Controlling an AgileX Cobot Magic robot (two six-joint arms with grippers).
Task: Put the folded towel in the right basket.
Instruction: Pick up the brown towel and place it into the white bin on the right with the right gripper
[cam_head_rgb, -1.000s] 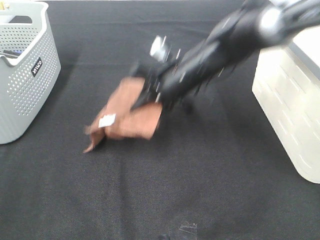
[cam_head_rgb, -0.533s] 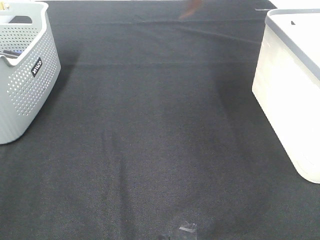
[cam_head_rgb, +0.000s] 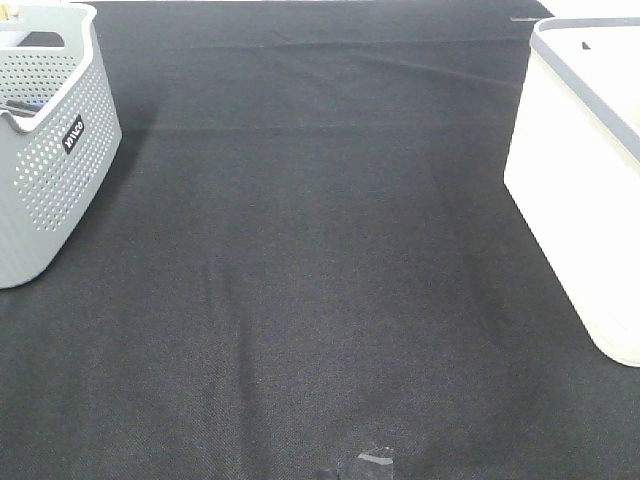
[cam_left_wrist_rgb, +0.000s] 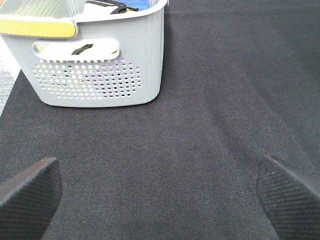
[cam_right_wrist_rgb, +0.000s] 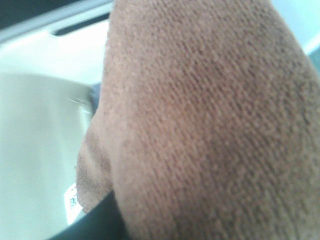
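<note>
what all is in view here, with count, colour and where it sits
black cloth: 1, black, covers the whole table
grey basket: 1, grey and perforated, far left on the cloth
items in it: count unclear, blue and black, showing over the rim
white basket: 1, white with a grey rim, right edge of the cloth
brown towel: 1, brown with a white tag, filling the right wrist view, the white basket behind it
small scrap: 1, greyish, near edge of the cloth, too small to identify
left fingers: 2, black, spread wide above the cloth, facing the grey basket
right fingers: hidden by the towel
</note>
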